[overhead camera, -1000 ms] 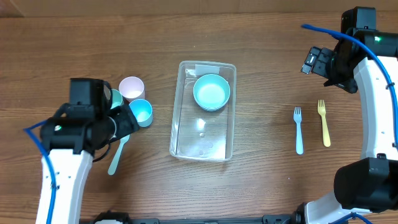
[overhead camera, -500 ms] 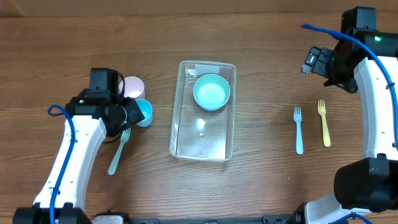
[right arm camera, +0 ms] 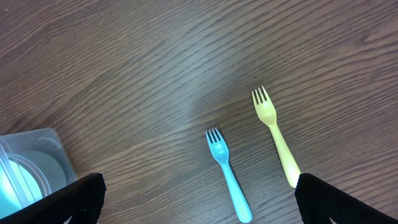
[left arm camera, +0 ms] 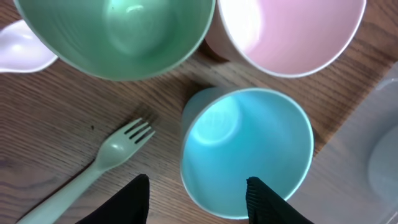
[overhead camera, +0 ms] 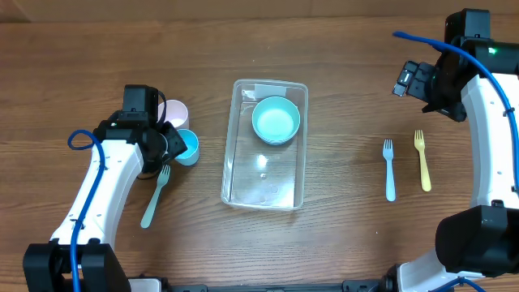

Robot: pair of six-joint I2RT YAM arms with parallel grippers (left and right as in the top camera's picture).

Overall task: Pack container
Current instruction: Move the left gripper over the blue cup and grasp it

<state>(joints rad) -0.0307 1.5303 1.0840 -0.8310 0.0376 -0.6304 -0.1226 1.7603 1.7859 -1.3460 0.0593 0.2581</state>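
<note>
Wood table (overhead camera: 349, 235) — container (overhead camera: 263, 185), cups (overhead camera: 184, 146), forks (overhead camera: 389, 172), perhaps spoon (left arm camera: 18, 51)

Container corner (right arm camera: 38, 138); blue fork (right arm camera: 227, 171); yellow fork (right arm camera: 277, 140)
</note>
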